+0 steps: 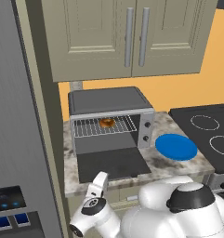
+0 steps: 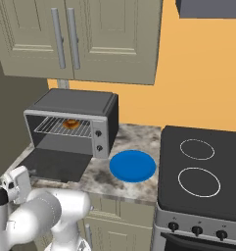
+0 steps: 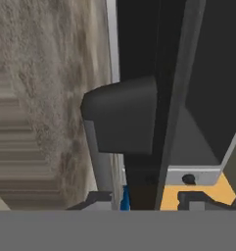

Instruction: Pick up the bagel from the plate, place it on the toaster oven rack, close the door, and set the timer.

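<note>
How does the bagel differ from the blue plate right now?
The bagel is a small golden-brown ring with a darker centre; the plate is a much wider, flat, bright blue disc. The bagel lies inside the toaster oven on the rack, raised above the counter; the plate lies on the counter, right of the oven, with nothing on it. Both are round and lie flat.
</note>
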